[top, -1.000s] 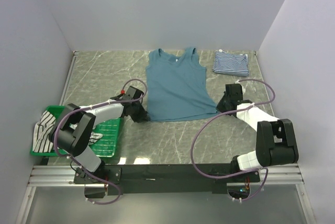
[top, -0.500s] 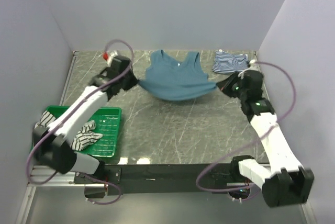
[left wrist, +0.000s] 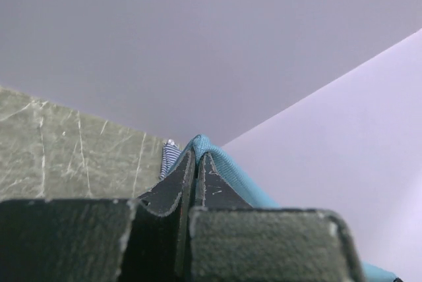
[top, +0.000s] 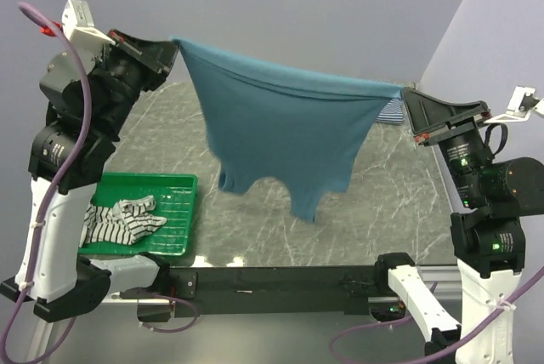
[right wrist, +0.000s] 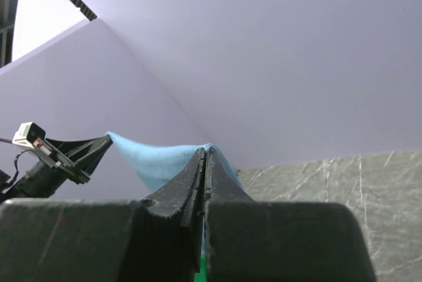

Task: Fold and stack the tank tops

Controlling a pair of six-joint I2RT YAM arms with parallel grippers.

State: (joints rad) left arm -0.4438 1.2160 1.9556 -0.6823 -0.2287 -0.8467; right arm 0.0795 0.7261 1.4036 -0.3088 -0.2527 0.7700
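Observation:
The teal tank top (top: 280,130) hangs in the air, stretched by its hem between both arms, straps dangling low. My left gripper (top: 172,43) is shut on its left hem corner (left wrist: 211,155). At the other end my right gripper (top: 404,92) is shut on the right hem corner (right wrist: 214,149). A folded navy-and-white striped tank top (top: 390,110) lies at the back right, mostly hidden behind the teal cloth, and shows in the left wrist view as a striped tank top (left wrist: 169,157). The black-and-white striped tank top (top: 125,219) lies crumpled in the green basket.
The green plastic basket (top: 174,211) sits at the table's front left. Lilac walls close in the marble table (top: 382,211) on three sides. The arms' base rail (top: 272,279) runs along the near edge.
Both arms have risen high, lifting the teal tank top off the table by its hem. It lay flat one second ago and now hangs spread between the grippers.

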